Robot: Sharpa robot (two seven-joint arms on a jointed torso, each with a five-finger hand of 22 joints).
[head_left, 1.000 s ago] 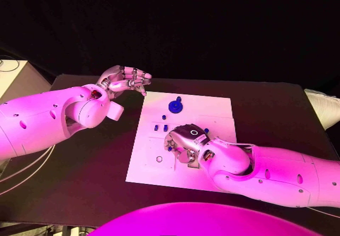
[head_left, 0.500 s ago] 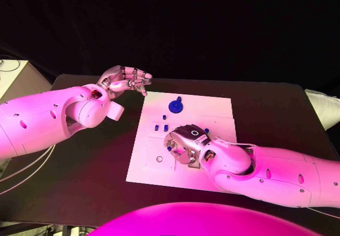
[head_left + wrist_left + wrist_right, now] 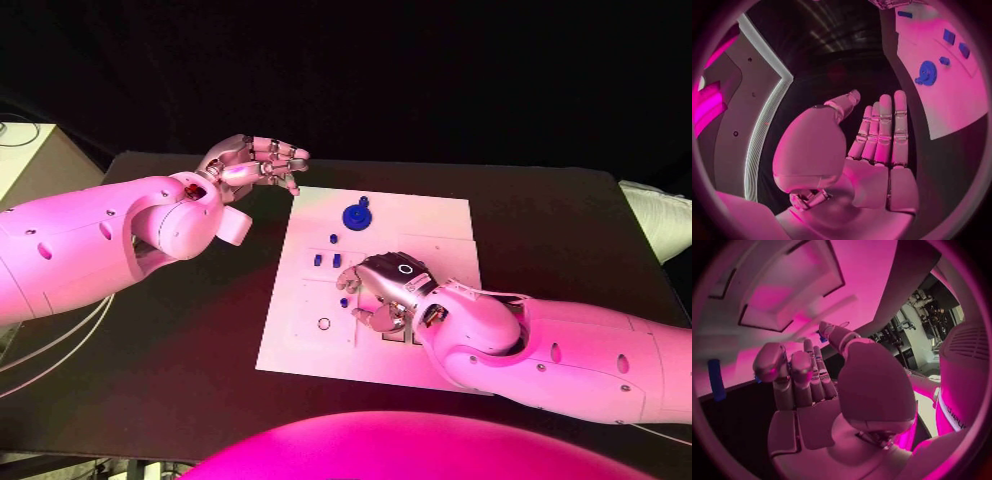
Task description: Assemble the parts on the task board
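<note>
The white task board lies mid-table. A blue gear sits at its far end, and small blue parts stand just nearer. The left wrist view shows the same gear and parts. My right hand hangs low over the board's middle with its fingers bent down. A small blue part sits at its fingertips and appears beside the thumb tip; whether it is pinched I cannot tell. My left hand hovers off the board's far left corner, fingers stretched out and holding nothing.
A small ring lies on the board's near left part. Another blue piece stands on the board beyond the right hand's fingers. Bare black table surrounds the board. A pale box stands off the table's far left.
The right hand has opened slightly over the board's middle. The left hand has stayed where it was.
</note>
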